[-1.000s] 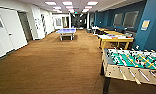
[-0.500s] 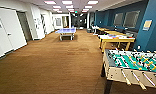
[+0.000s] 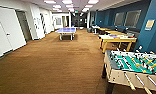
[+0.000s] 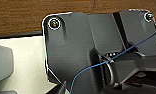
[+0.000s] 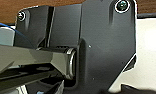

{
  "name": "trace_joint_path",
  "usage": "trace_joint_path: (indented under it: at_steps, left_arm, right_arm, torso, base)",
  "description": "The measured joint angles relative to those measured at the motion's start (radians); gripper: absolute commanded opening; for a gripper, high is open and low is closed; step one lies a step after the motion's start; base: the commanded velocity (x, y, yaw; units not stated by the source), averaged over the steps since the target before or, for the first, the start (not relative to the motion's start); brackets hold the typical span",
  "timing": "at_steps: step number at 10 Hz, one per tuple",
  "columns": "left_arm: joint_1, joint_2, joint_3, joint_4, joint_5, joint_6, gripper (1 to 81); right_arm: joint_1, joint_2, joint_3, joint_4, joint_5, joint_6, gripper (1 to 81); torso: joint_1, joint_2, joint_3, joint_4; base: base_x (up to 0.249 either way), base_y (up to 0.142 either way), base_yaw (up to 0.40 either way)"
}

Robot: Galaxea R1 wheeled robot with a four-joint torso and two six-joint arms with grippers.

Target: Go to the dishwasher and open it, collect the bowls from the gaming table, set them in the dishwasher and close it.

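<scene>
Wide carpeted hall. Table-football table (image 3: 134,67) near right, beside blue wall; yellow table (image 3: 117,40) beyond; ping-pong table (image 3: 66,30) far centre. No bowls or dishwasher visible. Gripper state: cannot tell.

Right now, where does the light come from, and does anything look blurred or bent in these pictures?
Head view: ceiling panels light the hall, with a soft sheen on the brown carpet; the far ping-pong table is hazy, and the football table looks stretched at the edge. Wrist views: evenly lit, soft, dark plate close up.
</scene>
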Motion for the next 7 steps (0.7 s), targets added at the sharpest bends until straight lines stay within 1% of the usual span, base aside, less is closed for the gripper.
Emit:
trace_joint_path:
  at_steps: [1, 3, 5, 7]
  left_arm:
    - [-0.001, 0.001, 0.000, 0.000, -0.006, 0.000, 81.1]
    - [0.025, 0.005, 0.000, 0.000, 0.005, 0.000, 81.1]
    - [-0.007, 0.002, 0.000, 0.000, -0.005, 0.000, 81.1]
    - [0.004, 0.004, 0.000, 0.000, -0.005, 0.000, 81.1]
  right_arm:
    - [0.000, 0.000, 0.000, 0.000, 0.005, 0.000, 81.1]
    - [-0.026, -0.001, 0.000, 0.000, -0.006, 0.000, 81.1]
    - [0.008, 0.002, 0.000, 0.000, 0.005, 0.000, 81.1]
    - [-0.001, 0.002, 0.001, 0.000, 0.003, 0.000, 81.1]
  torso:
    - [-0.002, -0.001, 0.000, 0.000]
    - [-0.005, -0.002, 0.001, 0.000]
    - [-0.003, 0.000, 0.000, 0.000]
    - [-0.004, -0.001, 0.001, 0.000]
  base:
    - [0.170, 0.000, 0.000]
    - [0.170, 0.000, 0.000]
    - [0.181, 0.000, 0.000]
    - [0.185, 0.000, 0.000]
